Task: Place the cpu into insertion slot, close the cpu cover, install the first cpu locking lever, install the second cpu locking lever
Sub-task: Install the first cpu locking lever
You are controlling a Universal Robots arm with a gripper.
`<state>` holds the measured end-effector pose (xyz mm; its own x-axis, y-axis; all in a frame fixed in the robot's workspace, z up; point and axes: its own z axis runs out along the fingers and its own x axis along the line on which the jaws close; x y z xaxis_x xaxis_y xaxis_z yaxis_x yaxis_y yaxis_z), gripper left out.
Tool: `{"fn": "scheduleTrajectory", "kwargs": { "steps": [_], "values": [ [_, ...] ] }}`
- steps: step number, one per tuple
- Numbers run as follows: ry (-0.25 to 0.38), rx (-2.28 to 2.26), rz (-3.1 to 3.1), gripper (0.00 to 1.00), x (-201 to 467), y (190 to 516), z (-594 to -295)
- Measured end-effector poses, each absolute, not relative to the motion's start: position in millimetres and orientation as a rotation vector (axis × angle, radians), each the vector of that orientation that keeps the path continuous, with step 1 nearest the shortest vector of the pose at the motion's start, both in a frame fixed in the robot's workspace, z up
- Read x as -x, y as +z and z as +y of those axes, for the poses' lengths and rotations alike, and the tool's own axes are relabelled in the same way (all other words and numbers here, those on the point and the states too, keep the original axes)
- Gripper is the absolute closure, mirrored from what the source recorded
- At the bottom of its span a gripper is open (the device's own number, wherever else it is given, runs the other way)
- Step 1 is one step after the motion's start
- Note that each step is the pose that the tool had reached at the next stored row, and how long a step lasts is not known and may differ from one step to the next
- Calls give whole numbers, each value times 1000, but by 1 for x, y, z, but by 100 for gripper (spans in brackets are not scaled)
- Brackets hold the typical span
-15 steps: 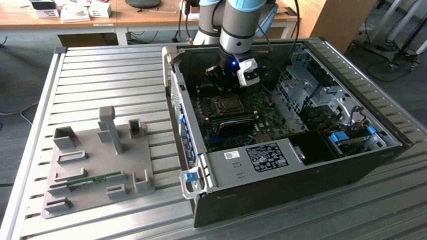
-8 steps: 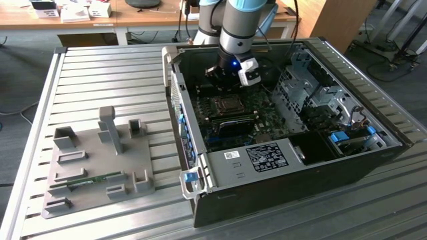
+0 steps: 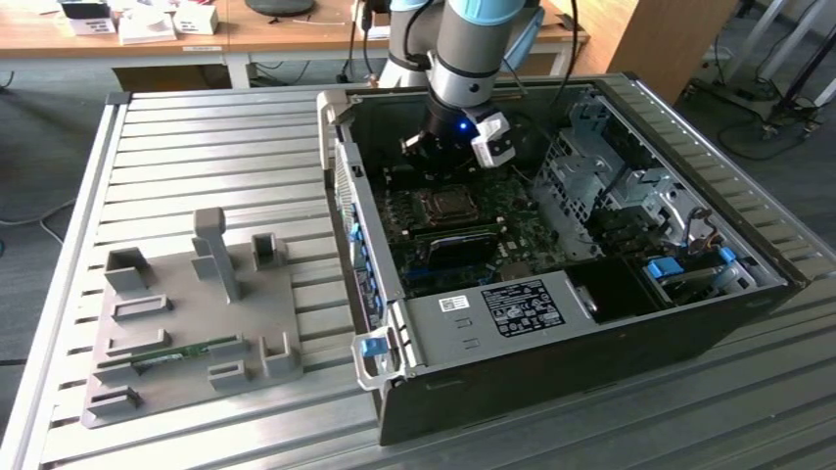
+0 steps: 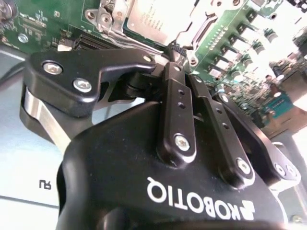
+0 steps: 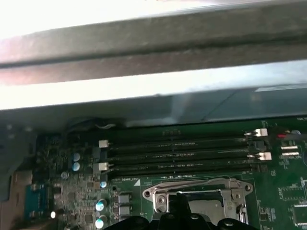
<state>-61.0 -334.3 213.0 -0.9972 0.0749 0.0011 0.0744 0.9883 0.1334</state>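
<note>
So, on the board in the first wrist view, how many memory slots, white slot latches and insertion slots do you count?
memory slots: 4
white latches: 4
insertion slot: 1
Total: 9

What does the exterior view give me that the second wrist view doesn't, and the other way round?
Exterior view alone: the whole open computer case on the slatted metal table, the grey fixture tray towards that view's left, and the arm reaching down into the case above the insertion slot.

Second wrist view alone: the tool seen close along its black fingers, whose tips sit together at a thin metal lever beside the cpu.

Both: the green motherboard and the socket area under the tool.
</note>
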Motion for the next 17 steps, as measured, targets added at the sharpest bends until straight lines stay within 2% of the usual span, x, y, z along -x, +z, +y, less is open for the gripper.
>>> {"fn": "scheduleTrajectory", "kwargs": {
  "steps": [17],
  "values": [
    [185,-48,3110,89,61,213,-334]
  ]
}}
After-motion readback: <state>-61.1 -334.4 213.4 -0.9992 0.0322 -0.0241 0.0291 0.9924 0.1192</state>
